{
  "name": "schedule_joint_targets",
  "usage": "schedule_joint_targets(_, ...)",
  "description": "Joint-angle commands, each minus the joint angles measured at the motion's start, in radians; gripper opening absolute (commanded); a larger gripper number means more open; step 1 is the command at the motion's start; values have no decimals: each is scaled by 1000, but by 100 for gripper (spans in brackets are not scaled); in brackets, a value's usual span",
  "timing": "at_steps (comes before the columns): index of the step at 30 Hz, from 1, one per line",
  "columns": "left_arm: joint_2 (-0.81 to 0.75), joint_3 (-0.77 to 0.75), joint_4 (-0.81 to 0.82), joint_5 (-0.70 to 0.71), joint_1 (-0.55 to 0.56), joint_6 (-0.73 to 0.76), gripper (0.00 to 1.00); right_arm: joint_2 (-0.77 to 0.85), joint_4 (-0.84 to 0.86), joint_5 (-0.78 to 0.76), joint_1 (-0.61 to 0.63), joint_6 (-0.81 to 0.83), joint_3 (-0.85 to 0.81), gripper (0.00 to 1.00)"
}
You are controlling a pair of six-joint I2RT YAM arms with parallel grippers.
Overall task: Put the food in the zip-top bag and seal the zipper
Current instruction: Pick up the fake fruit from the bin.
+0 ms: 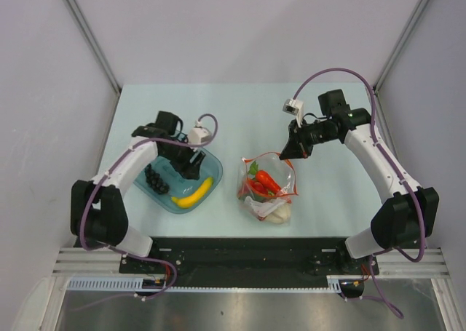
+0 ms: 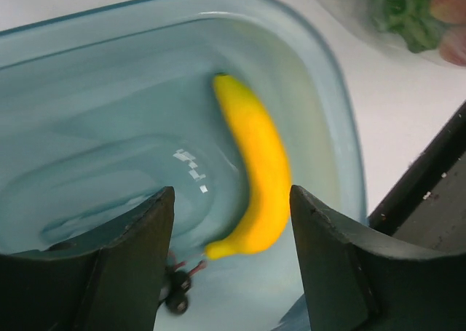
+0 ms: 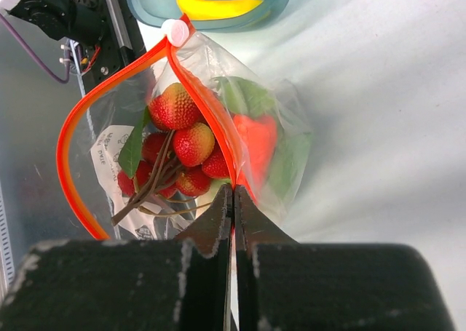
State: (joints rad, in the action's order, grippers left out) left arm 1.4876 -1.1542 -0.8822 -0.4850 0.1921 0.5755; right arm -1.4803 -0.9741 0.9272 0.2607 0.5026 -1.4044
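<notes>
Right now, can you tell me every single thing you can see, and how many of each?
bowl: one, see-through teal, on the table in front of the left arm.
banana: one, yellow, inside the bowl.
grapes: one bunch, dark, inside the bowl.
bag: one, clear, on the table right of the bowl, mouth open.
zipper: one, red-orange strip along the bag's mouth.
berries: one cluster, red, inside the bag.
carrot: one, red-orange, inside the bag.
cabbage: one, pale green-white, at the bag's near end.
table: one, pale, under everything.
left gripper: one, black, open above the bowl.
right gripper: one, black, shut on the zipper.
</notes>
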Motion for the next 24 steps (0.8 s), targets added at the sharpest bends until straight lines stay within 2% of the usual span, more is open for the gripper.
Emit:
schedule_joint_targets(1, 42, 48, 106, 66, 114, -107, 69, 8, -8, -11, 3, 20, 5, 0)
schedule_joint_targets(5, 141, 44, 127, 92, 161, -155, 70, 2, -12, -16, 3, 20, 4, 0)
schedule_joint_targets(10, 195, 66, 166, 98, 182, -193, 70, 0, -15, -19, -1, 24, -4, 0)
schedule_joint_targets(16, 247, 83, 227, 154, 182, -246, 64, -3, -18, -19, -5, 27, -7, 0)
schedule_joint_targets(19, 208, 54, 213, 143, 175, -276, 52, -5, -24, -18, -8, 28, -8, 0)
schedule_joint_targets(20, 189, 45, 197, 137, 172, -284, 41, -5, -25, -18, -9, 30, -8, 0)
schedule_joint_targets(22, 122, 18, 178, 120, 164, -313, 33, 0, -29, -11, -11, 30, -1, 0)
schedule_joint_targets(23, 100, -4, 158, 115, 164, -325, 24, 3, -31, -10, -12, 28, 2, 0)
schedule_joint_targets(24, 76, -16, 147, 111, 162, -350, 20, 5, -32, -8, -12, 27, 8, 0)
